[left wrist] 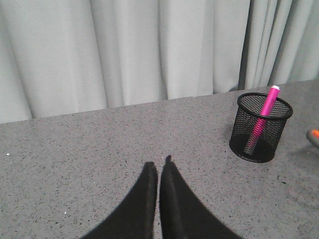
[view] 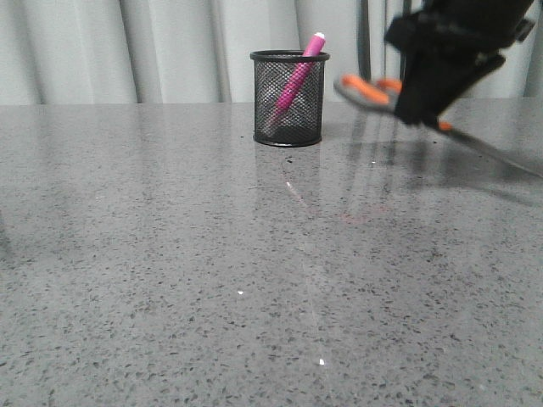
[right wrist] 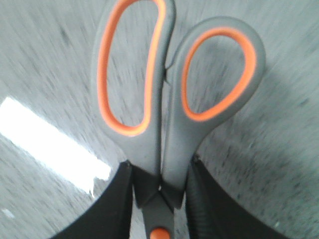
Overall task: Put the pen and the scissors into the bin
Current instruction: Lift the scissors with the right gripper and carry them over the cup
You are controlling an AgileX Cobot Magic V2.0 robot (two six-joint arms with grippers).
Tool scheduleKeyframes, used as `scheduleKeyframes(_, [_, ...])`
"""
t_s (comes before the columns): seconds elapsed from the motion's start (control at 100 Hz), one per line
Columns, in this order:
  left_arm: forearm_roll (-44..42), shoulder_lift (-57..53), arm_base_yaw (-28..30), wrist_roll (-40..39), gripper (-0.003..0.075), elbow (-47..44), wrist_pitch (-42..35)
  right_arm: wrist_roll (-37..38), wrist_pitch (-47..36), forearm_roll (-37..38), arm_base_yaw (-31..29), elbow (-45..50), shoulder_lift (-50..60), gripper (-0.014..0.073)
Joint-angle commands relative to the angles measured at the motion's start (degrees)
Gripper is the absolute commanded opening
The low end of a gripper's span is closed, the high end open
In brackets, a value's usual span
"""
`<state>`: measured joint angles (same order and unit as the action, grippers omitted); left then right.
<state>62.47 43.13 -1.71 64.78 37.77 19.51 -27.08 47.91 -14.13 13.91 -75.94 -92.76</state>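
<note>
Nearest the robot, the left gripper [left wrist: 158, 172] is held high over bare grey speckled tabletop [view: 170, 280], its two black fingers pressed together on nothing; it looks parked well clear of the work, leaving the other arm room.

Farther out and to the right, the right gripper [view: 428, 89] holds the scissors [view: 399, 97] above the table. The right wrist view shows its black fingers [right wrist: 112, 209] clamped on either side of the dark grey shanks, just between the orange-lined loops and the orange pivot dot [right wrist: 159, 233]. Gripping there probably keeps the blades closed and leaves the long blade end free to go in first. In the front view the handles point toward the cup and the blades trail down and to the right.

Farthest back, before the pale curtain [view: 170, 51], stands the black wire-mesh pen cup [view: 288, 114]. The magenta marker [view: 295, 80] already leans inside it, white end poking above the rim on the right, so only the scissors remain.
</note>
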Motion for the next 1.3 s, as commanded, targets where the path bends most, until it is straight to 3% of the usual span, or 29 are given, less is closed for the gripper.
scheduleKeyframes(0.0, [1.9, 0.1, -0.4, -0.6, -0.0019, 1.5, -2.1, -0.6, -13.6, -4.5, -0.5, 3.5, 8.3, -0.0075])
scheduleKeyframes(0.14, [2.0, 0.1, -0.4, -0.6, -0.0019, 1.5, -2.1, -0.6, -34.7, -10.2, 1.6, 12.2, 15.5, -0.0076])
scheduleKeyframes(0.25, [2.0, 0.1, -0.4, -0.6, -0.0019, 1.5, -2.1, -0.6, -43.3, -10.2, 4.9, 12.7, 16.1, -0.0076])
scheduleKeyframes(0.61, [2.0, 0.1, -0.4, -0.6, -0.0019, 1.5, -2.1, -0.4, -86.3, -9.4, 13.2, 11.9, 6.4, -0.0076])
scheduleKeyframes(0.77, [2.0, 0.1, -0.4, -0.6, -0.0019, 1.5, -2.1, 4.7, -86.1, -7.8, 13.6, 5.8, 1.0, -0.0076])
scheduleKeyframes(0.97, [2.0, 0.1, -0.4, -0.6, -0.0019, 1.5, -2.1, 4.8, -83.9, -7.7, 13.8, -1.3, -4.6, -0.0076])
scheduleKeyframes(1.29, [2.0, 0.1, -0.4, -0.6, -0.0019, 1.5, -2.1, 4.8, -82.4, -7.7, 13.9, -1.8, -11.0, -0.0076])
